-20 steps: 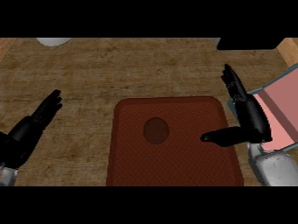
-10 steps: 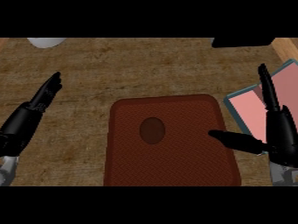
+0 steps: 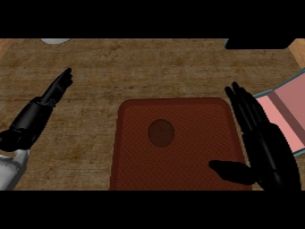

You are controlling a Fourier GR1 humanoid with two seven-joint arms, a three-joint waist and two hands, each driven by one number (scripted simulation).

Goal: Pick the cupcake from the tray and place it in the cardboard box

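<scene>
The cupcake (image 3: 160, 133) sits as a dark oval on the reddish tray (image 3: 194, 116), near the worktop's (image 3: 148, 67) front edge. The right hand (image 3: 264, 138) hovers over the tray's right rim, fingers straight, thumb spread. The cardboard box (image 3: 293, 114) lies at the right edge. The left hand (image 3: 39, 112) rests on the left, fingers together.

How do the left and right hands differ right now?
The left hand is over bare counter, away from the tray; the right hand lies along the tray's right edge, thumb over it. The left points up-right, the right up-left. Both are black, open, holding nothing.
</scene>
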